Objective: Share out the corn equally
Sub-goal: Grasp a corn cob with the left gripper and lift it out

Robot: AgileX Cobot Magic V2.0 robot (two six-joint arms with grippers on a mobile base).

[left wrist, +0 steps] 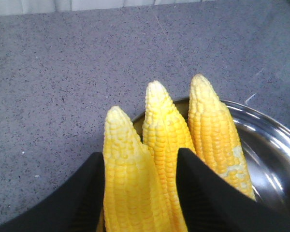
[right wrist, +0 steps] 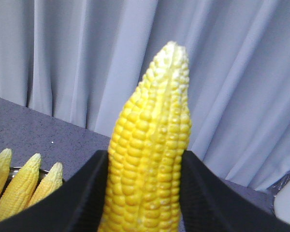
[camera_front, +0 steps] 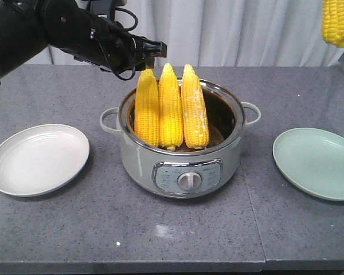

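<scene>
A: Corn cobs (camera_front: pixel 170 109), three, are being kept upright in the pot (camera_front: pixel 183 163); the leftmost is being straddled by the left gripper (camera_front: pixel 148 57), contact unclear. Both plates, white (camera_front: pixel 37 158) and green (camera_front: pixel 317 162), are lying bare.

B: A fourth cob (right wrist: pixel 152 150) is being clamped aloft by the right gripper (right wrist: pixel 145 193), largely cropped out frontally.

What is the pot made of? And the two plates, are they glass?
The pot looks like painted metal outside, pale grey-green and smooth, with a shiny steel-looking rim and inside that mirrors light. The white plate and the green plate are not see-through, so not clear glass; their soft sheen suggests ceramic or hard plastic, but I can't tell which.
</scene>
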